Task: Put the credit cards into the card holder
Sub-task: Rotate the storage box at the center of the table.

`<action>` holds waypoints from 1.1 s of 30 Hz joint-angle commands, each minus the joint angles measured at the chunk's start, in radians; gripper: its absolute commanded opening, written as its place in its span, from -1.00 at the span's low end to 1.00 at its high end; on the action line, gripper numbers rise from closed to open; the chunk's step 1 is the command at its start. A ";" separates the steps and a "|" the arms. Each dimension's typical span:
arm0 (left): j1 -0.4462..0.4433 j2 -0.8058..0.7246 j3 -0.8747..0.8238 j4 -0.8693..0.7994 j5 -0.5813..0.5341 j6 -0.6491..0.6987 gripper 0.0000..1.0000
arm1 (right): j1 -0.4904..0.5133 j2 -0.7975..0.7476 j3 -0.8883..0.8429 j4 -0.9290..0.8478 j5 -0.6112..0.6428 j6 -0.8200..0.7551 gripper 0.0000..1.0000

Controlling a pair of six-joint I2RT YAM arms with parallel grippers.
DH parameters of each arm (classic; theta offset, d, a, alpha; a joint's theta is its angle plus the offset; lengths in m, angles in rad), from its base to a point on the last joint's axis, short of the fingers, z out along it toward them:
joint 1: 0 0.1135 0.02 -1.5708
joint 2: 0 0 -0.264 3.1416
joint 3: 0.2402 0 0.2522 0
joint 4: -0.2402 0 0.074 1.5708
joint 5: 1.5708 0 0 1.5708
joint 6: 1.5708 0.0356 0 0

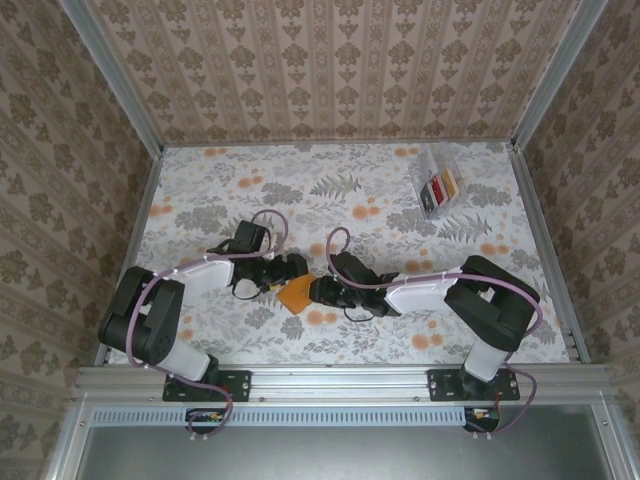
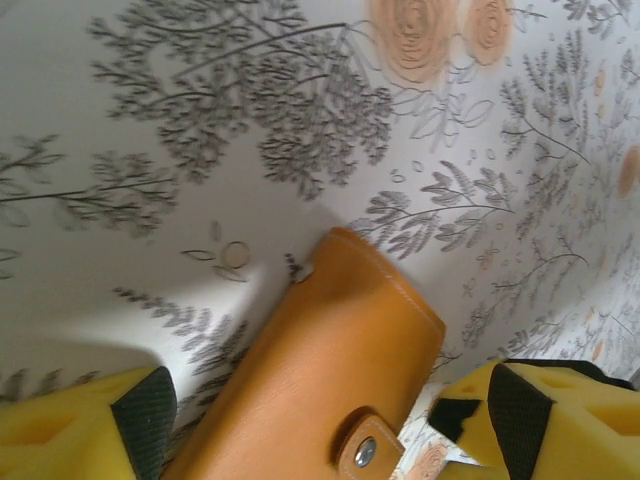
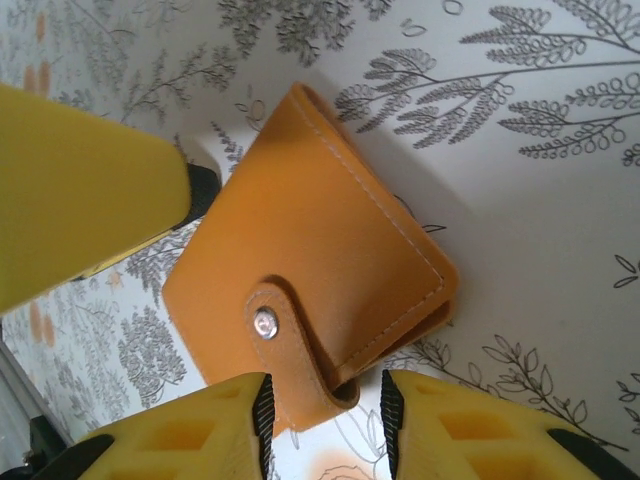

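The orange-tan card holder [image 1: 296, 294] lies closed on the flowered table between my two grippers, its snap strap fastened. My left gripper [image 1: 291, 268] is open wide, and the card holder [image 2: 330, 360] lies low between its yellow fingers [image 2: 80, 425]. My right gripper [image 3: 325, 420] is open, with its pads either side of the strap's looped end on the card holder [image 3: 330, 240]. That strap lies close to the left pad and clear of the right one. The credit cards [image 1: 441, 186], red, dark and orange-yellow, stand in a clear box at the far right.
The clear plastic box [image 1: 432, 168] sits near the back right corner of the table. Papered walls and metal rails [image 1: 540, 230] close in the table. The left gripper's yellow finger [image 3: 80, 220] is close to the card holder in the right wrist view.
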 commanded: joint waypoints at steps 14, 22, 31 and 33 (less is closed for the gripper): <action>-0.125 -0.023 -0.131 0.194 -0.040 -0.203 0.36 | -0.016 -0.005 0.001 -0.166 0.068 0.053 -0.36; -0.133 -0.009 -0.123 0.234 -0.032 -0.244 0.33 | -0.014 -0.031 0.002 -0.150 0.056 0.053 -0.37; -0.137 -0.082 -0.159 0.200 -0.067 -0.265 0.17 | -0.016 -0.001 0.028 -0.140 0.039 0.074 -0.56; -0.137 -0.084 -0.155 0.173 -0.066 -0.242 0.13 | -0.016 0.012 0.032 -0.132 0.036 0.079 -0.57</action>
